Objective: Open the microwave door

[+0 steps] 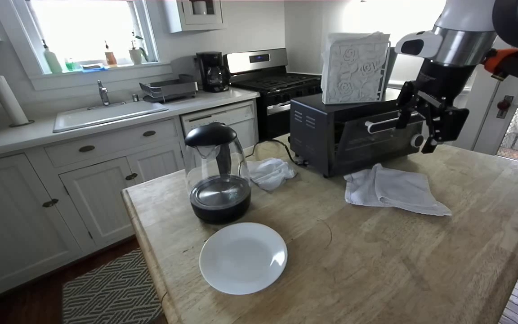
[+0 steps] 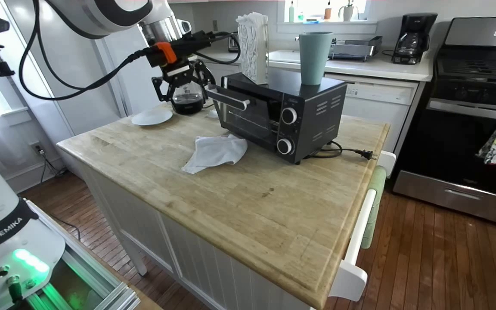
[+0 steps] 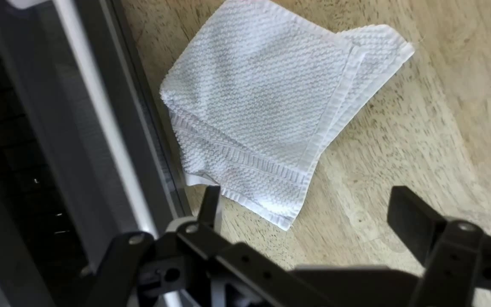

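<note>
- The desk (image 1: pixel 362 265) has a top of wood, with visible grain and soft shine.
- The microwave (image 2: pixel 319 118) has a smooth, satin casing, which looks like painted metal.
- The microwave door (image 1: pixel 376 146) has a glossy glass panel; its handle bar (image 1: pixel 383 125) appears smooth.
- The towel (image 3: pixel 262 115) is of rough, bumpy cloth with flatter woven borders.
- The plate (image 1: pixel 243 258) is smooth and glossy.
- The kettle (image 1: pixel 220 180) unites clear glass, shiny metal and plastic-looking parts.
- The gripper (image 3: pixel 303 202) looks mostly matt.
</note>
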`<state>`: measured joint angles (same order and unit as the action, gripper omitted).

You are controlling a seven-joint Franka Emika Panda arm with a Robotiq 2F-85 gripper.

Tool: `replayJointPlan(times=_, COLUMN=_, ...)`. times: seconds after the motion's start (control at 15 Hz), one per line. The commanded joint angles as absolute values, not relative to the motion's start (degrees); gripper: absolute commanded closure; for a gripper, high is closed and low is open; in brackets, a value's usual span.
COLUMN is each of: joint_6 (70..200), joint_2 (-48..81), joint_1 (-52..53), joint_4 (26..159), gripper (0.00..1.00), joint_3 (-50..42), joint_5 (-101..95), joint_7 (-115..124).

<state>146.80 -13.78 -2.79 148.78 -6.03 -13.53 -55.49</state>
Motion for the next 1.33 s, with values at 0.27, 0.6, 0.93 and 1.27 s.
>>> replayJointPlan(times=0.27, joint_6=148.3, joint_2=-15.8, joint_1=-2.5, joint_4=151.4, gripper=0.00, joint_3=-7.2, joint_5=-13.0, joint_7=-55.9)
replayJointPlan(times=0.6, joint_6=154.5, joint_2=-13.8, joint_1=-2.4, joint_4=147.8, gripper=0.00, joint_3=-7.5, joint_5=-14.3, joint_7=-57.4)
replayJointPlan(times=0.93, joint_6=153.4, joint_2=-14.3, joint_1=-2.5, joint_4=148.1, gripper=0.00, joint_3=-7.0, joint_5=-14.1, joint_7=-56.2)
replayJointPlan(times=1.27, joint_6=158.4, joint_2=-10.7, joint_1=-3.3, joint_4=145.2, gripper=0.00, joint_3=-6.8, joint_5=-18.6, joint_7=-57.7)
